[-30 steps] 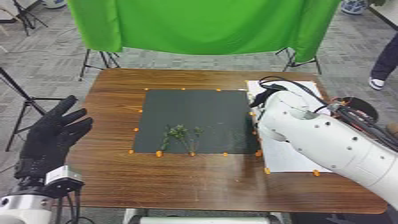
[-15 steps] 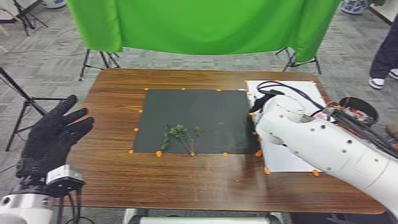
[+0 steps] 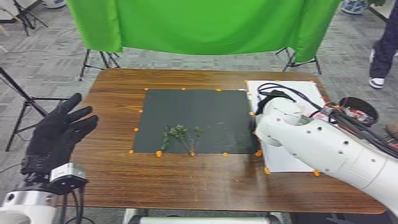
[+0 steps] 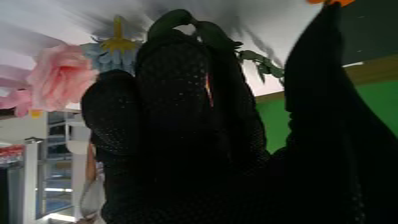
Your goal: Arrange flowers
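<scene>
On the dark mat [image 3: 204, 110] in the head view, green leafy sprigs [image 3: 180, 136] lie near the front edge. My right hand [image 3: 265, 101] is over the boundary of mat and white sheet [image 3: 284, 162], largely hidden by its own arm. In the right wrist view, my right hand [image 4: 178, 110] has its fingers extended and the thumb apart. Beyond the fingers are a pink flower [image 4: 62, 75], a blue flower [image 4: 108, 54] and green leaves [image 4: 259, 62]. My left hand [image 3: 55, 132] hangs open at the table's left side.
Orange markers line the mat and sheet. A dark round container [image 3: 358, 110] stands by the table's right edge, behind the right arm. A green cloth [image 3: 209, 25] hangs beyond the brown table [image 3: 178, 182].
My right forearm has shifted slightly down and left in the head view, with the hand staying around the mat's right edge. My left hand has moved slightly up and right. The sprigs lie unchanged.
</scene>
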